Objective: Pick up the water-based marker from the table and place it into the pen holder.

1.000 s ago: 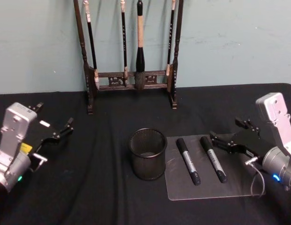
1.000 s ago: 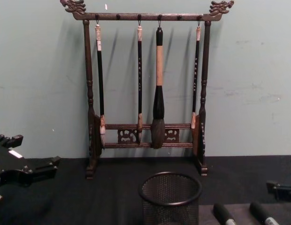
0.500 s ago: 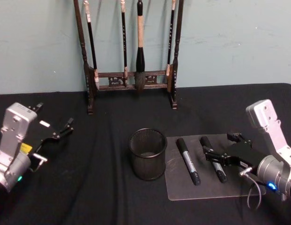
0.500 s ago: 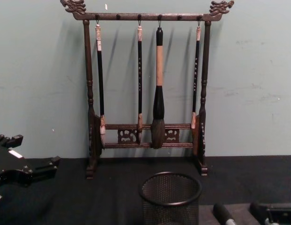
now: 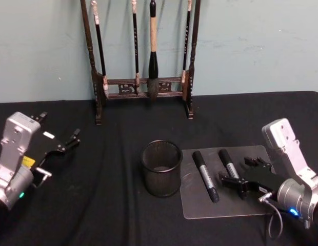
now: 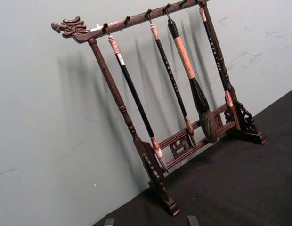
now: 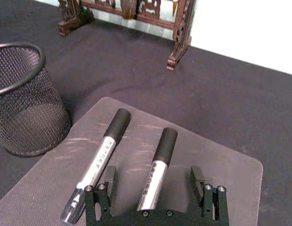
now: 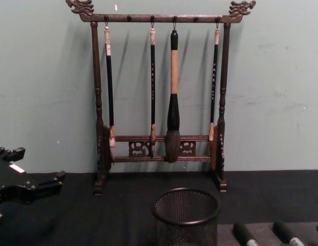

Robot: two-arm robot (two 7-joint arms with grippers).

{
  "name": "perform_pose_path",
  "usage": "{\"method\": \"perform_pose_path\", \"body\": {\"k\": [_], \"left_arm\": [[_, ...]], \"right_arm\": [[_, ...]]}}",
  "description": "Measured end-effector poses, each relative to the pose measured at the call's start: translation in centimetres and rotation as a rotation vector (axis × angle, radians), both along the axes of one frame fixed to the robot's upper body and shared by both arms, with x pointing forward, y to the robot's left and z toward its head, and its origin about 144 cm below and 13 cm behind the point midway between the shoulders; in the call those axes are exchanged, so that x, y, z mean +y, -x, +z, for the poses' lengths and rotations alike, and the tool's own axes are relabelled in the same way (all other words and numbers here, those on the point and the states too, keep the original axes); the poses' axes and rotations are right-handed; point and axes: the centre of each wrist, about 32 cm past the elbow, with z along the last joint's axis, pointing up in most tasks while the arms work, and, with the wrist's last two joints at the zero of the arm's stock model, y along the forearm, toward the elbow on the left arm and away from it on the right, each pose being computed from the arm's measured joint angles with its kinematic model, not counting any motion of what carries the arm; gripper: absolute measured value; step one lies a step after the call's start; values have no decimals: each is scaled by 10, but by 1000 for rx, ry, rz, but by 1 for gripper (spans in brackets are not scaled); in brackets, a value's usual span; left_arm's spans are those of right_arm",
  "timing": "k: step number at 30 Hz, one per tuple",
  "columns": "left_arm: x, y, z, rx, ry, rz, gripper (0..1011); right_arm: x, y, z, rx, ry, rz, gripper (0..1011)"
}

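Leans in low from lower right with the right pincer [image 5: 234,170], spread wide astride the right-hand marker [image 5: 226,159] on the clear mat [image 5: 196,205], right of the pen holder [image 5: 160,168]. Hides that marker's near end. Rests left pincer [image 5: 64,146], parted, lower left.

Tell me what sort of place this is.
Probably a robot test bench dressed as a writing desk: a black-draped table against a bare wall, a wooden brush rack hung with brushes, a mesh pen holder, and the right end effector straddling a marker.
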Motion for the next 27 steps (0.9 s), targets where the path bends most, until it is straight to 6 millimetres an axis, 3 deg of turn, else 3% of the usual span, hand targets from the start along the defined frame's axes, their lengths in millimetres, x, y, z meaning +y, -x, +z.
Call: {"method": "perform_pose_path", "body": {"k": [27], "left_arm": [[0,0,0,0,0,0,1009]], "right_arm": [[2,4,-10,36,4,-3,1000]]}}
